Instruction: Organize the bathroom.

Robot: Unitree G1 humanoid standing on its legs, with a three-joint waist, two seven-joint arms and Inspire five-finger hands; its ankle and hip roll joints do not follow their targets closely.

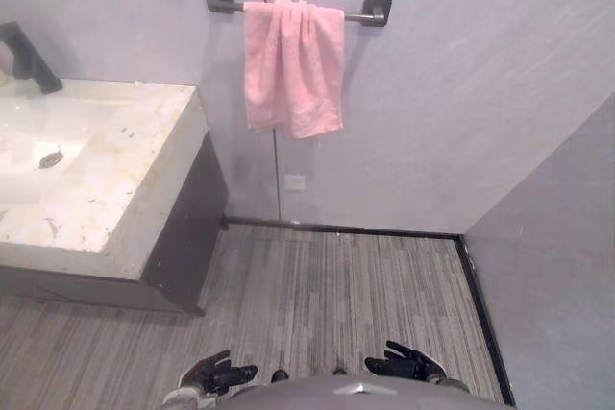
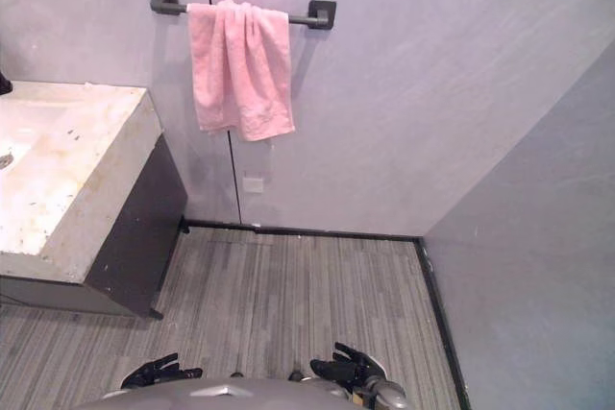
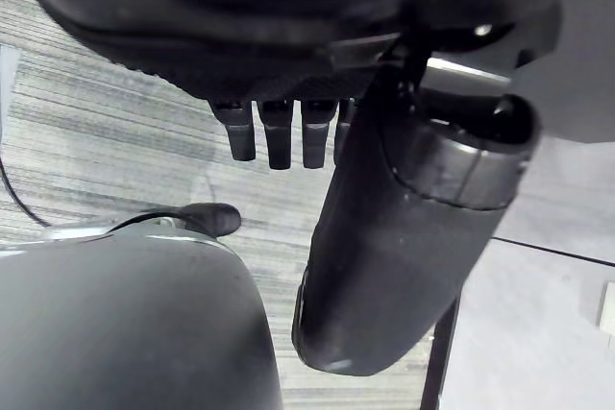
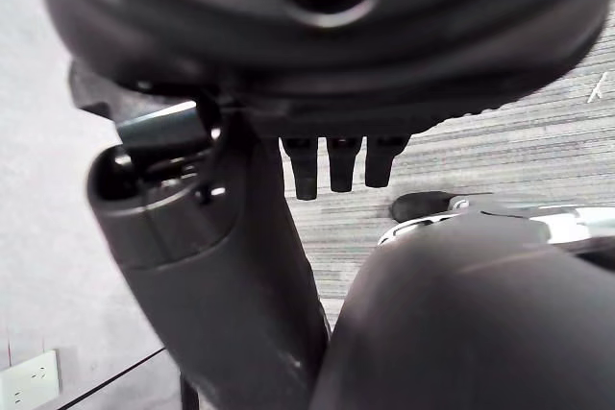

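A pink towel (image 1: 293,66) hangs bunched over a dark wall bar (image 1: 370,16) on the grey wall ahead; it is seen again as the towel (image 2: 240,66) in the right eye view. My left hand (image 1: 219,373) hangs low by my side, fingers relaxed and holding nothing. My right hand (image 1: 405,363) hangs low on the other side, also relaxed and empty. In the wrist views, the left hand's fingers (image 3: 274,136) and the right hand's fingers (image 4: 332,162) point straight down over the floor. Both hands are far below the towel.
A white stained washbasin (image 1: 91,165) with a dark tap (image 1: 27,60) on a dark cabinet (image 1: 187,228) stands at the left. A wall socket (image 1: 295,181) sits low under the towel. Grey striped floor (image 1: 336,285) runs to the right-hand wall (image 1: 562,266).
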